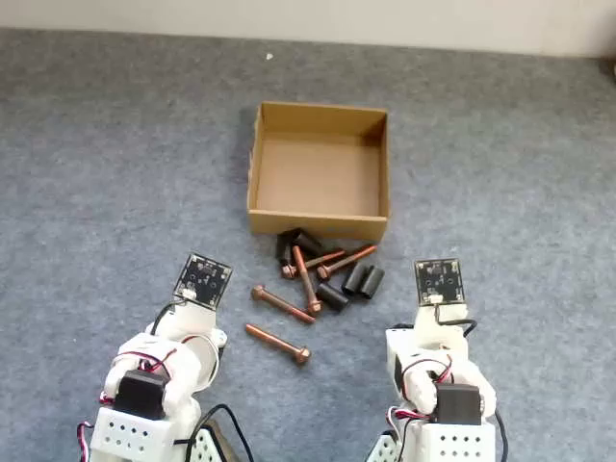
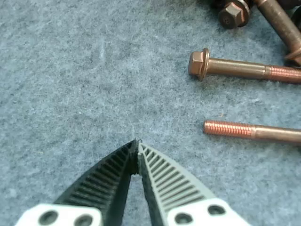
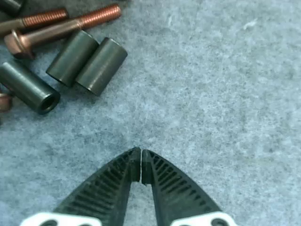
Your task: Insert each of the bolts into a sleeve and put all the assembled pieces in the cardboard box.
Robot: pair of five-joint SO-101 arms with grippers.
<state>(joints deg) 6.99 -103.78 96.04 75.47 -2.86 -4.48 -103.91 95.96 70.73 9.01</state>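
Several copper bolts and black sleeves lie in a loose pile on the grey carpet just in front of the open cardboard box [image 1: 319, 223]. One bolt [image 1: 276, 344] lies nearest the arms, another [image 1: 282, 303] just beyond it. Two sleeves [image 1: 363, 280] lie side by side at the pile's right. My left gripper [image 2: 137, 144] is shut and empty, hovering over bare carpet beside a bolt head [image 2: 199, 64] and a threaded bolt tip [image 2: 221, 128]. My right gripper [image 3: 141, 152] is shut and empty, short of the paired sleeves [image 3: 88, 60] and a third sleeve [image 3: 28, 86].
The box is empty inside. Both arm bases [image 1: 154, 385] [image 1: 438, 385] stand at the near edge of the table, with the pile between them. Open grey carpet spreads to the left and right of the box.
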